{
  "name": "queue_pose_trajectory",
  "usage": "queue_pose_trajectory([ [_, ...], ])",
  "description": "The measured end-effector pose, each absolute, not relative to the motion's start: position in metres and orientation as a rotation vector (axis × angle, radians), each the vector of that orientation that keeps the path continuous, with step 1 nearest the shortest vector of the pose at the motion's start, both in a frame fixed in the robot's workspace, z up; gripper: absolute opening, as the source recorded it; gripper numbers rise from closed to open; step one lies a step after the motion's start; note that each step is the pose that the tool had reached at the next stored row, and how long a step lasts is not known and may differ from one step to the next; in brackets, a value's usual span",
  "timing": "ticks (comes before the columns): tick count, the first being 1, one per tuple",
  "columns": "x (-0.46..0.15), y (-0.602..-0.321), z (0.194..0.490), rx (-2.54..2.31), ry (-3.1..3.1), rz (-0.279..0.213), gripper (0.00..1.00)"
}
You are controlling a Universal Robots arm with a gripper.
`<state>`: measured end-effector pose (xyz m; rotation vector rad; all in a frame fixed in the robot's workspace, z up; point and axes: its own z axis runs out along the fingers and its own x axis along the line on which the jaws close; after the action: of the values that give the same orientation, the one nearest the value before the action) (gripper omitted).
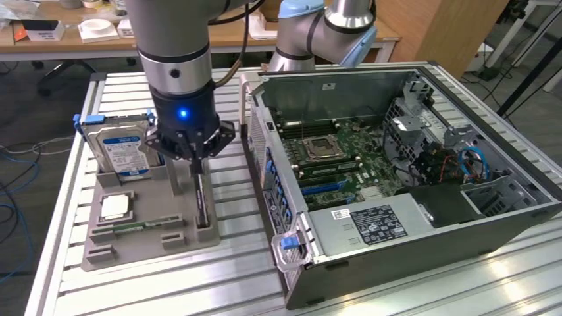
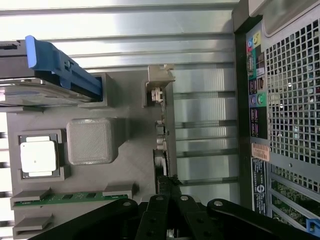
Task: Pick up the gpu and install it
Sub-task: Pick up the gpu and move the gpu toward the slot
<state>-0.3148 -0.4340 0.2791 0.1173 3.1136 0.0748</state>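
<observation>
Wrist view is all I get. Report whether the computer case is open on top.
Observer: Open. The computer case has its side panel off, and the motherboard faces up.
Operator: Name the thing with the blue rail in the holder.
Observer: A hard drive with a blue-white label, standing upright in the holder, to the exterior view's left of the gripper.
Operator: Give me the gripper's height against the gpu.
Observer: The gripper is down on the upper edge of the gpu, whose lower edge sits in the holder slot nearest the case.
</observation>
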Motion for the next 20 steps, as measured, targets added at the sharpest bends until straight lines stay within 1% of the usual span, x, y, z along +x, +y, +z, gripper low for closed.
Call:
queue_pose_trajectory([
  [10, -0.3159, -0.4348, 0.2771, 0.117, 3.114, 0.075, 0.11],
  [11, -0.3159, -0.4348, 0.2771, 0.117, 3.114, 0.075, 0.16],
  [12, -0.3159, -0.4348, 0.2771, 0.117, 3.114, 0.075, 0.16],
  [14, -0.3159, -0.4348, 0.2771, 0.117, 3.114, 0.075, 0.29],
  [15, -0.3159, -0.4348, 0.2771, 0.117, 3.114, 0.075, 0.29],
  [18, -0.3159, -0.4348, 0.2771, 0.117, 3.114, 0.075, 0.47],
  [20, -0.3159, -0.4348, 0.2771, 0.117, 3.114, 0.075, 0.47],
])
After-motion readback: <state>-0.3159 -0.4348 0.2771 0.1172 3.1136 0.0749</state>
